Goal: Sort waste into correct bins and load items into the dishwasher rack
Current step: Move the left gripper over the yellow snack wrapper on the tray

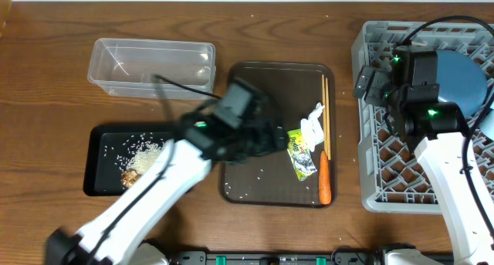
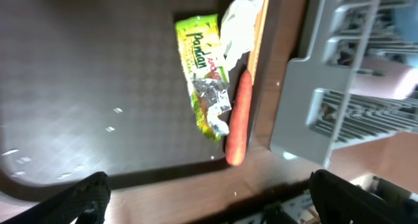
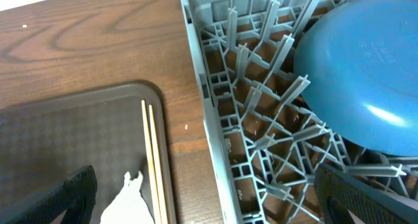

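Observation:
On the brown serving tray [image 1: 262,87] lie the wooden chopsticks [image 1: 326,110], a crumpled white tissue [image 1: 312,123], a yellow-green wrapper [image 1: 301,153] and an orange carrot [image 1: 325,180]. My left gripper [image 1: 274,137] hangs open over the tray, just left of the wrapper [image 2: 199,74] and carrot [image 2: 237,123], holding nothing. The black tray [image 1: 100,176] holds white rice [image 1: 139,147] and a brown lump [image 1: 131,176]. The clear tub [image 1: 150,64] stands behind it. My right gripper [image 1: 369,83] is open above the left rim of the grey rack [image 1: 386,180], where the blue plate [image 1: 461,79] stands.
Stray rice grains [image 1: 248,189] dot the serving tray's front. The right wrist view shows the chopsticks [image 3: 151,152], the tissue [image 3: 127,201], the rack's pegs [image 3: 261,100] and the plate [image 3: 366,67]. Bare wood table [image 1: 46,87] lies to the left.

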Motion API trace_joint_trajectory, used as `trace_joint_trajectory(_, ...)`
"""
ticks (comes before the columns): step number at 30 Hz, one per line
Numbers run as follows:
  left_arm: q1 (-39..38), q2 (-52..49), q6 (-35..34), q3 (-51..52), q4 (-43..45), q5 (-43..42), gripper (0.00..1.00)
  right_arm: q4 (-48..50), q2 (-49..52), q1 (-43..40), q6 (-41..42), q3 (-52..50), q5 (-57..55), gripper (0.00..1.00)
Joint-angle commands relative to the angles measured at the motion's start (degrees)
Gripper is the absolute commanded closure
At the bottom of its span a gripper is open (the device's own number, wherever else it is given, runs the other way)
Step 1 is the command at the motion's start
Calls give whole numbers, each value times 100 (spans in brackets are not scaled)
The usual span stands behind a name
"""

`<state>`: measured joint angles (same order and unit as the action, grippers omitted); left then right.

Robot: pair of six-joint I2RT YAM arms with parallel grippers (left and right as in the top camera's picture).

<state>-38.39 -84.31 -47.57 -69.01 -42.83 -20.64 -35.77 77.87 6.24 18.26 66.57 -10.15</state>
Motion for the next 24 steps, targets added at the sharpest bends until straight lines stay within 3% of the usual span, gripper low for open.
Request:
trace_joint_trajectory(1,-286,-557,-481,13,181,227,2,-7,-35,-7,13,17,-98,1)
trace_joint_trajectory(14,-839,-1875,-750,13,1222,-31,2,-7,-35,-7,13,17,-98,1)
trace_joint_trajectory(21,-933,-2210,-999,13,1235,-26,1,-7,-35,-7,13,17,-98,1)
trace_joint_trajectory(24,-964,-2295,-1001,13,1233,-33,6,-7,-35,-7,13,17,-98,1)
